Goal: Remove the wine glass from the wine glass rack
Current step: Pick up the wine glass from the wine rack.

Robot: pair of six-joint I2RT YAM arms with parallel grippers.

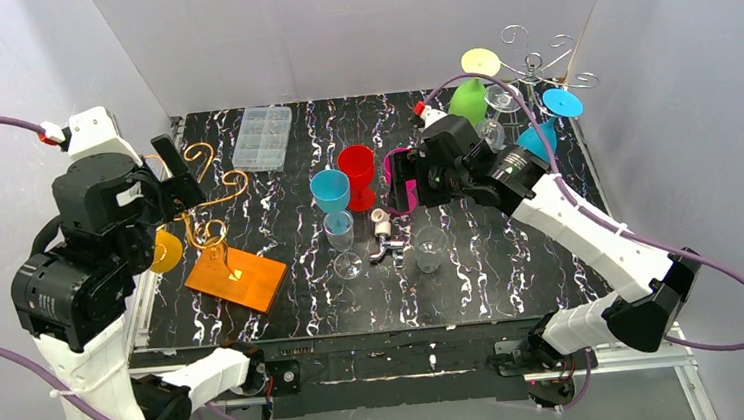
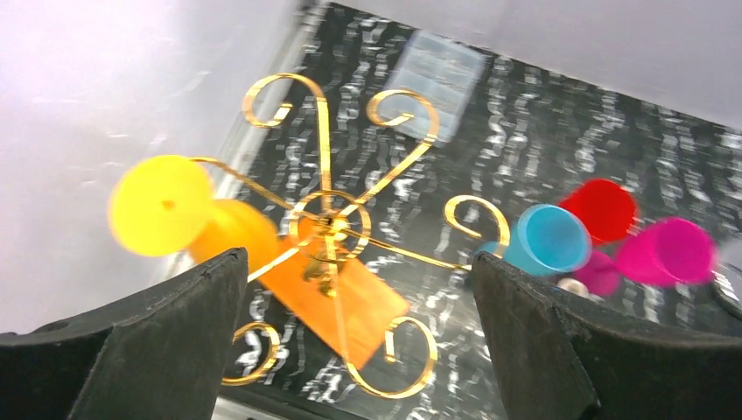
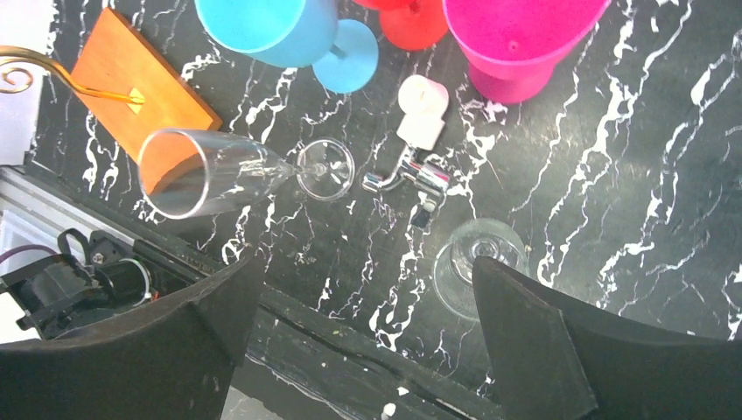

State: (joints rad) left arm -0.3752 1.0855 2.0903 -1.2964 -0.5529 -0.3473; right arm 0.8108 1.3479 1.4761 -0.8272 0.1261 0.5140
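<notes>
Black marbled table (image 1: 512, 259): gold rack (image 2: 328, 227) holding a yellow wine glass (image 2: 162, 206) at near left; left gripper (image 2: 359, 289) and right gripper (image 3: 363, 297), each with jaws apart, holding nothing.

Magenta wine glass (image 3: 516, 35) apparently stands upright on table (image 3: 612, 175).

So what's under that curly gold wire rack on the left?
Its flat orange base, and a yellow plastic wine glass hanging from one hook. Its bowl is partly covered by its foot.
</notes>
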